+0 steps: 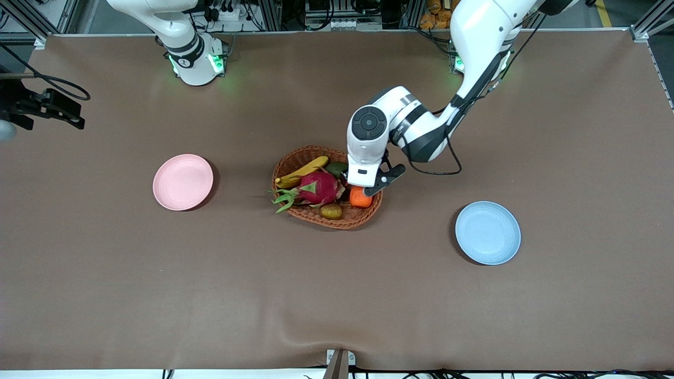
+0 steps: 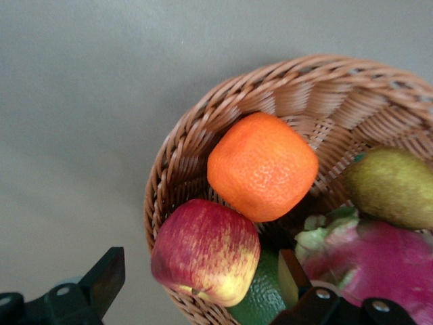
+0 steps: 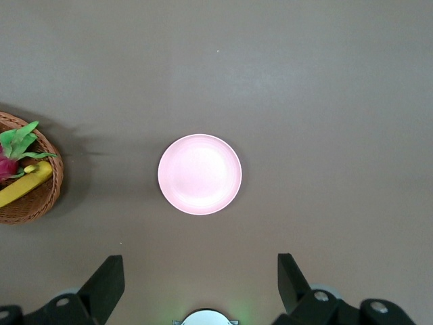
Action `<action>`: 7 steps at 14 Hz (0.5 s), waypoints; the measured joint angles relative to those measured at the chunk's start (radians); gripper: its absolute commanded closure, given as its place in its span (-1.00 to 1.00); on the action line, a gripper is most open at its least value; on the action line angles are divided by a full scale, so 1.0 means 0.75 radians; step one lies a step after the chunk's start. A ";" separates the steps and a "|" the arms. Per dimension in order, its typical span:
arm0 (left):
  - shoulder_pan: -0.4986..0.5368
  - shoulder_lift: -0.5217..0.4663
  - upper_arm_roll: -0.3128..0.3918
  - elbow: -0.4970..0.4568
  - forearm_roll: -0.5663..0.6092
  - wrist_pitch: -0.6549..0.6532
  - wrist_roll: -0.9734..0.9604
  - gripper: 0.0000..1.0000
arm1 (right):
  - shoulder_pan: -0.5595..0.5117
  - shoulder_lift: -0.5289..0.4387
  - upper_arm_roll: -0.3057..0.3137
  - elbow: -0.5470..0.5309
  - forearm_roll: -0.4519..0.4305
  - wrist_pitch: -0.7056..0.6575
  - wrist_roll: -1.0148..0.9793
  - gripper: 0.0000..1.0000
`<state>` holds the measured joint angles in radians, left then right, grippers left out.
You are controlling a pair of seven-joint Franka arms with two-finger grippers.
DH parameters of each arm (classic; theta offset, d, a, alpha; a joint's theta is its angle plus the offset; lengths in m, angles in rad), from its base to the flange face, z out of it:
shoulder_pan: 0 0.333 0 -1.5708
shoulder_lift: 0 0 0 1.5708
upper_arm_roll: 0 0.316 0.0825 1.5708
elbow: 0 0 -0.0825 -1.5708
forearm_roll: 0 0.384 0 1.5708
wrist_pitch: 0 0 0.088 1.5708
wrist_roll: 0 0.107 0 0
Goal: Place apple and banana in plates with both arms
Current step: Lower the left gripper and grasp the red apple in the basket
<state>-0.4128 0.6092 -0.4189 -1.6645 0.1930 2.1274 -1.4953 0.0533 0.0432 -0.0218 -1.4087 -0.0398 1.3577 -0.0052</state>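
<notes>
The red apple with yellow streaks (image 2: 205, 250) lies in the wicker basket (image 2: 325, 95) at the end toward the left arm, against the rim; the left hand hides it in the front view. My left gripper (image 2: 201, 271) is open just above the apple, one finger outside the rim and one inside; in the front view it (image 1: 364, 190) hangs over that end of the basket (image 1: 337, 221). The banana (image 1: 305, 171) lies in the basket at the edge farther from the front camera. My right gripper (image 3: 201, 271) is open and empty, high above the pink plate (image 3: 199, 174). The blue plate (image 1: 487, 232) is bare.
The basket also holds an orange squarish fruit (image 2: 262, 166), a pink dragon fruit (image 1: 316, 188), a brownish fruit (image 1: 330, 211) and a dark green one (image 2: 260, 301). The pink plate (image 1: 182, 182) lies toward the right arm's end, the blue plate toward the left arm's.
</notes>
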 measured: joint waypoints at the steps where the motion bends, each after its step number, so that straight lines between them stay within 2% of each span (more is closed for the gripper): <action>1: -0.005 0.012 0.001 0.000 0.001 0.008 -0.002 -1.00 | 0.002 0.003 -0.002 0.001 0.000 0.000 0.000 -1.00; 7: -0.013 0.040 0.002 0.000 0.001 0.049 -0.005 -1.00 | 0.003 0.003 -0.004 0.006 0.000 -0.002 0.000 -1.00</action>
<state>-0.4228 0.6390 -0.4171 -1.6641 0.1937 2.1639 -1.4991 0.0555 0.0458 -0.0247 -1.4040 -0.0398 1.3564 -0.0052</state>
